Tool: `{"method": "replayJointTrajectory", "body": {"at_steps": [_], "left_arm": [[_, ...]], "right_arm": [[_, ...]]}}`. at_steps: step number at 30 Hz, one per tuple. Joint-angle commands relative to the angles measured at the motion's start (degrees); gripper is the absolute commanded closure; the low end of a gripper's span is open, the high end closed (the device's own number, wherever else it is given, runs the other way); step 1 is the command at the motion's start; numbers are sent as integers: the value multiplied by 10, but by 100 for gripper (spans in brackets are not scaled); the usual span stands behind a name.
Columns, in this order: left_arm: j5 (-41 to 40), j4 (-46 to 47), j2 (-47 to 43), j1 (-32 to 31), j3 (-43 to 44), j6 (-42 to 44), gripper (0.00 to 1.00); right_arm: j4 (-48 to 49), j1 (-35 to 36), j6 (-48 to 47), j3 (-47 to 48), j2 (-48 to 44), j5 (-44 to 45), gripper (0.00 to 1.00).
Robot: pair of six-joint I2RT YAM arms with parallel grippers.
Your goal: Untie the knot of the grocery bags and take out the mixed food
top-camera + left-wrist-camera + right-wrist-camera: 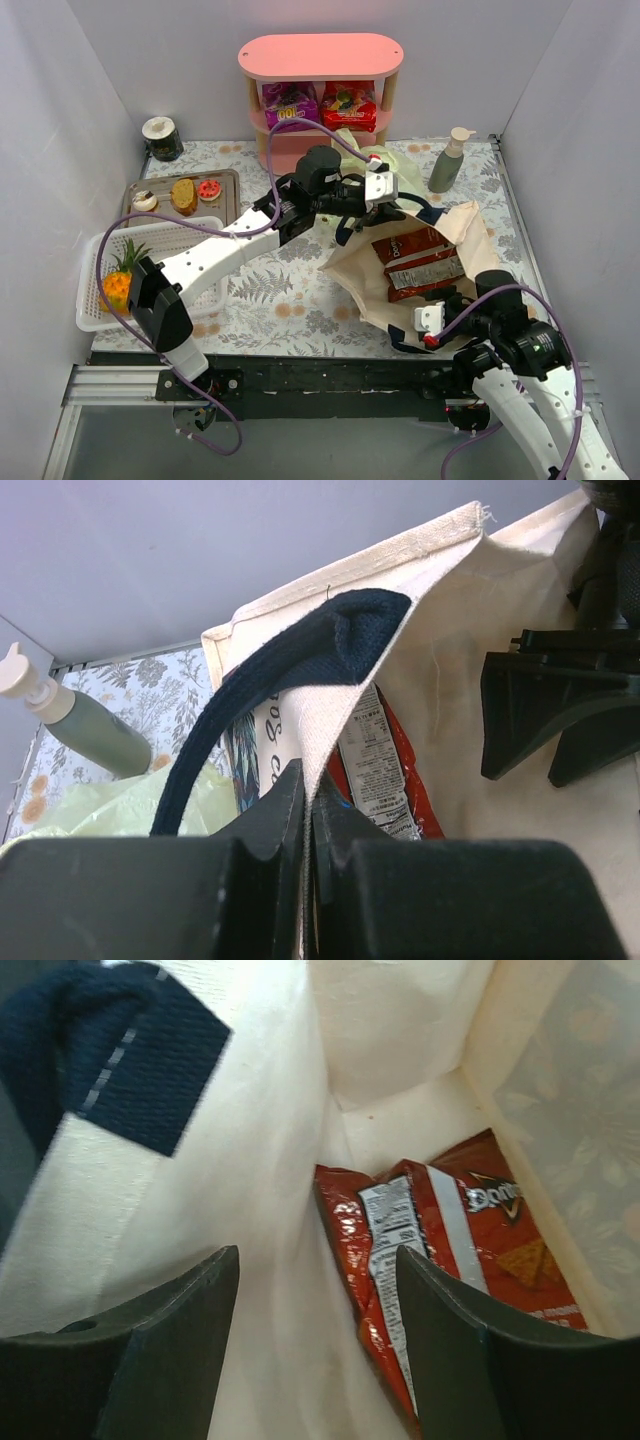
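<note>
The beige tote [470,235] lies open on its side at the table's right, with a red snack packet [418,262] inside. My left gripper [388,207] is shut on the tote's upper rim [330,720], next to a navy handle [262,690]. My right gripper [437,308] stands open at the tote's near mouth. In the right wrist view, the right gripper [318,1340] hangs over the tote's inner wall, and a red Doritos packet [445,1245] lies beside its right finger. The pale yellow-green plastic bag [392,160] lies behind the tote; its knot is hidden.
A white mesh basket [95,320] at the left holds a pineapple [120,282]. Behind it, a metal tray [228,182] carries pastries. A pink shelf [320,55] at the back holds snack packets. A soap bottle [450,160] stands back right, and a can [162,138] back left.
</note>
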Motion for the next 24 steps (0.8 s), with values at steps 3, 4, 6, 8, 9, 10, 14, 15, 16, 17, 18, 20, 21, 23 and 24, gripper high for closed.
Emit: {"method": "replayJointTrajectory", "body": {"at_steps": [3, 4, 6, 8, 9, 10, 14, 15, 16, 17, 18, 20, 21, 23, 24], "left_arm": [[8, 22, 16, -4, 39, -10, 100], [8, 17, 23, -4, 45, -13, 100], [11, 0, 46, -4, 71, -32, 99], [10, -17, 64, -3, 100, -57, 100], [14, -22, 72, -3, 108, -64, 100], [16, -26, 84, -2, 113, -72, 100], [21, -15, 99, 3, 119, -110, 100], [22, -12, 100, 5, 116, -125, 100], [25, -3, 101, 7, 113, -133, 100], [27, 2, 104, 10, 113, -140, 100], [28, 5, 106, 12, 112, -157, 100], [38, 16, 111, 18, 112, -173, 100], [43, 18, 113, 20, 113, -179, 100], [57, 27, 117, 26, 113, -204, 100], [62, 31, 123, 29, 113, -211, 100]], "right_arm": [[63, 1, -50, 27, 96, 35, 30], [61, 1, -65, 30, 115, 41, 30], [89, 1, -68, 29, 170, 70, 34], [103, 2, -73, 23, 207, 90, 37], [109, 2, -79, 23, 243, 106, 38], [116, 4, -88, 24, 259, 113, 39], [116, 10, -112, 21, 320, 149, 39], [111, 11, -118, 21, 336, 150, 39], [106, 11, -125, 20, 342, 150, 39], [118, 13, -124, 9, 348, 150, 39], [133, 16, -121, 1, 353, 157, 39], [203, 30, -100, -17, 357, 173, 39], [230, 34, -95, -40, 359, 192, 39], [279, 47, -89, -59, 363, 202, 39], [320, 52, -82, -72, 371, 208, 39]]}}
